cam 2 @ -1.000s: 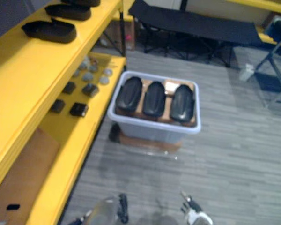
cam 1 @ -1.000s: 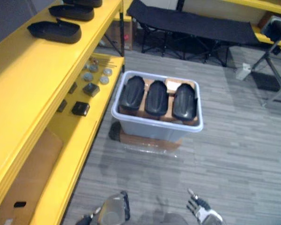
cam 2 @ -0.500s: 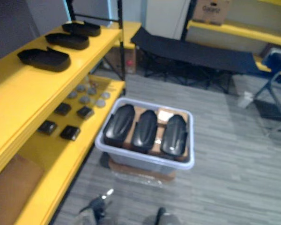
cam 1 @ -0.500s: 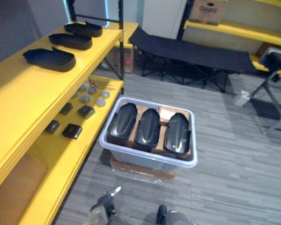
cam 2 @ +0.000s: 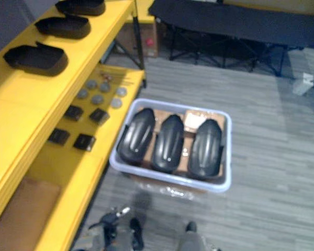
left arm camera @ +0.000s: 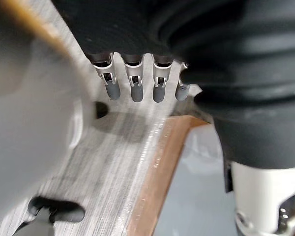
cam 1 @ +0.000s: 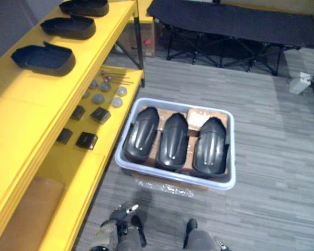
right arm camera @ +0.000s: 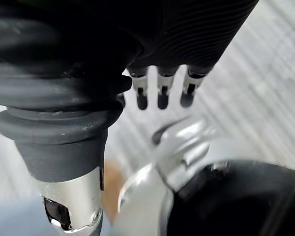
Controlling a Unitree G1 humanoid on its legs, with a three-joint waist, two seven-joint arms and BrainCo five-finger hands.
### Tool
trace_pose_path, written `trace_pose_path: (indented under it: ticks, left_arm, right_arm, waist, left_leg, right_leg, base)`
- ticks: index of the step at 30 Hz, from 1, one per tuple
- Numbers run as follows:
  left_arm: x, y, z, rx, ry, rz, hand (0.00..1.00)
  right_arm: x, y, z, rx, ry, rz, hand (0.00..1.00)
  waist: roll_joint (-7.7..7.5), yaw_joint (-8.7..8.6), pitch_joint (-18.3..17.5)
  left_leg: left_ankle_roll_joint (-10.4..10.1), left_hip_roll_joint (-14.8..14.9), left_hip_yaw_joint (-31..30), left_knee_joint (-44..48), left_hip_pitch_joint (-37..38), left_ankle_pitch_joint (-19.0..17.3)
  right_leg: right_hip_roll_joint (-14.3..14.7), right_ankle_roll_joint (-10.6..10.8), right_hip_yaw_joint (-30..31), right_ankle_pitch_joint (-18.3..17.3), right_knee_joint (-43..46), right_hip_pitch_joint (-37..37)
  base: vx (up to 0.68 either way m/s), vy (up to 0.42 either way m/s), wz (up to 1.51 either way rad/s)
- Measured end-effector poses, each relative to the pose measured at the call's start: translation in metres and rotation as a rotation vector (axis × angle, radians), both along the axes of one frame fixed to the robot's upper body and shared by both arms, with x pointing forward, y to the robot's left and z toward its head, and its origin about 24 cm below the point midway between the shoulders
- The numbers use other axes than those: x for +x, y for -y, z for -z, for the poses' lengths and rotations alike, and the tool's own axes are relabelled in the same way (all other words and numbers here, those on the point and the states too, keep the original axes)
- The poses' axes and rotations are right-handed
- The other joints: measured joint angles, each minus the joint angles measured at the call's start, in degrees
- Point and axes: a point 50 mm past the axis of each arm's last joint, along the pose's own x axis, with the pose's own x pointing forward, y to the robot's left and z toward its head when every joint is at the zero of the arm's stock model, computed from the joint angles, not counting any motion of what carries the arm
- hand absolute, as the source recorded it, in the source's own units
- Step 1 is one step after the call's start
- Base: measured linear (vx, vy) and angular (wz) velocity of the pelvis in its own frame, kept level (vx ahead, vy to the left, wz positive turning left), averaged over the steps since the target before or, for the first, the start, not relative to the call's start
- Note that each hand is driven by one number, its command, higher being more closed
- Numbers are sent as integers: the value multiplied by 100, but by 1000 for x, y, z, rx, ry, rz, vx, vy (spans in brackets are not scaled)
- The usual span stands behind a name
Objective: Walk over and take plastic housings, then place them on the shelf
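Note:
Three black plastic housings lie side by side in a grey bin (cam 1: 167, 172) on the floor: left (cam 1: 141, 135), middle (cam 1: 174, 141), right (cam 1: 210, 146). Three more black housings rest on the top board of the yellow shelf (cam 1: 21, 104), the nearest one (cam 1: 42, 57) closest to me. My left hand (cam 1: 118, 230) hangs low at the near edge of the floor, well short of the bin. In the left wrist view its fingers (left arm camera: 132, 88) are straight and hold nothing. My right hand's fingers (right arm camera: 160, 93) are also straight and empty.
The lower yellow board (cam 1: 78, 172) carries small black blocks (cam 1: 87, 140) and grey discs (cam 1: 99, 98). A brown cardboard box (cam 1: 26, 209) sits further down it. A black folding cot (cam 1: 235, 18) stands behind the bin. Grey carpet lies to the bin's right.
The whole picture has shifted as the camera moved and tipped down. The bin now sits nearer. The housings have not moved in the bin.

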Motion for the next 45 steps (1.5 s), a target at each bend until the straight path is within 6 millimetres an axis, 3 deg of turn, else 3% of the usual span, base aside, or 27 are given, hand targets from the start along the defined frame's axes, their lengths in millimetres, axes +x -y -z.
trace_pose_path:
  ticks: [3,4,5,6,7,9,11,13,15,16,17,18,20,21,24,27,31,35,39,45]
  left_arm:
    - [12,6,-8,20,68,62,0]
    - [11,11,-7,33,65,96,0]
    - [7,14,-5,45,51,130,0]
    - [4,14,-3,54,43,137,0]
    - [-3,13,1,81,19,149,0]
    - [-8,6,2,144,13,195,0]
    - [-9,-5,2,212,8,234,0]
    - [-8,-17,-1,264,27,246,0]
    - [-9,-26,-3,296,37,251,0]
    - [-10,-28,-3,299,37,251,0]
    - [-13,-31,-2,303,32,246,0]
    - [-14,-32,-2,303,35,241,0]
    - [-17,-35,-4,306,53,238,0]
    - [-18,-35,-4,304,54,236,0]
    - [-21,-38,-6,294,71,205,0]
    - [-13,-37,-12,292,129,194,0]
    - [-1,-41,-22,300,194,147,0]
    - [13,-44,-29,312,231,88,0]
    - [26,-43,-34,316,268,66,0]
    - [31,-43,-35,299,274,23,0]
  right_arm:
    - [48,-4,-26,-155,256,-407,0]
    - [76,-16,-45,-204,405,-626,0]
    - [103,-38,-65,-228,558,-827,0]
    - [113,-50,-75,-235,631,-922,0]
    - [135,-76,-98,-241,791,-1083,0]
    - [163,-111,-143,-265,1059,-1232,0]
    - [179,-128,-182,-270,1253,-1230,0]
    - [203,-126,-249,-305,1506,-1051,0]
    - [223,-98,-291,-362,1587,-732,0]
    - [227,-85,-299,-392,1586,-620,0]
    - [230,-55,-309,-454,1570,-425,0]
    - [230,-41,-311,-495,1552,-343,0]
    - [221,10,-305,-639,1425,-106,0]
    - [216,22,-301,-667,1388,-57,0]
    - [186,74,-259,-768,1128,176,0]
    - [171,103,-233,-764,978,316,0]
    - [170,110,-218,-732,904,383,0]
    - [180,114,-207,-726,814,500,0]
    - [204,124,-223,-754,787,613,0]
    - [215,130,-235,-757,785,664,0]
  waist:
    - [10,-35,-7]
    - [10,-39,-7]
    - [10,-23,-7]
    - [0,5,-1]
    - [-9,81,0]
    - [-21,237,7]
    - [-62,380,30]
    - [-150,501,51]
    - [-219,496,63]
    - [-231,485,55]
    - [-240,470,50]
    - [-245,463,47]
    - [-220,325,62]
    - [-198,295,74]
    - [-71,107,227]
    - [-2,11,519]
    - [-77,62,781]
    - [-175,246,845]
    - [-79,377,1037]
    - [-14,476,1177]
  left_leg:
    - [58,-106,-255,-116,-116,59]
    - [64,-132,-386,-142,-220,92]
    - [60,-143,-566,-130,-309,105]
    - [54,-143,-618,-130,-330,109]
    - [45,-139,-726,-126,-361,115]
    - [44,-140,-927,-99,-406,115]
    - [43,-134,-991,-45,-401,113]
    - [45,-124,-1014,28,-389,109]
    - [64,-106,-956,77,-274,60]
    - [69,-105,-946,100,-240,34]
    - [71,-89,-926,206,-202,-52]
    - [70,-74,-900,278,-205,-106]
    - [79,-37,-808,522,-276,-262]
    - [84,-28,-799,597,-321,-297]
    - [85,91,-653,940,-697,-432]
    - [90,153,-679,1090,-1033,-445]
    - [76,150,-850,1136,-1402,-409]
    - [123,150,-1012,1261,-1794,-348]
    - [136,97,-1300,1458,-2133,-341]
    - [136,59,-1467,1607,-2377,-342]
  right_leg:
    - [-21,4,-156,3,-127,-3]
    - [-20,8,-255,5,-158,-28]
    - [3,7,-344,7,-191,-19]
    - [16,6,-400,8,-205,-6]
    - [43,3,-471,8,-227,39]
    - [79,-5,-576,9,-248,140]
    - [94,-8,-586,8,-247,204]
    - [93,-49,-555,34,-195,224]
    - [96,-111,-435,78,-189,302]
    - [94,-115,-395,80,-184,333]
    - [94,-121,-354,84,-171,387]
    - [96,-121,-292,84,-164,388]
    - [94,-121,-186,83,-185,370]
    - [96,-121,-127,83,-191,348]
    - [149,-105,143,87,-199,-10]
    - [201,-48,237,148,-197,-308]
    - [268,-57,255,221,-193,-616]
    - [310,-16,149,272,-161,-873]
    - [288,-140,151,74,324,-1221]
    - [213,-128,85,-247,874,-1564]
  base:
    - [72,10,25]
    - [49,-14,43]
    - [37,-18,42]
    - [29,-33,46]
    - [33,-29,37]
    - [37,-18,47]
    - [12,8,28]
    - [-16,32,8]
    - [-37,44,-15]
    - [-52,49,-17]
    - [-51,42,-13]
    - [-75,54,-26]
    - [-96,56,-28]
    - [-91,54,-22]
    - [-127,51,-35]
    - [-109,23,-18]
    - [-89,-4,1]
    - [21,5,18]
    - [49,29,21]
    - [0,-10,12]
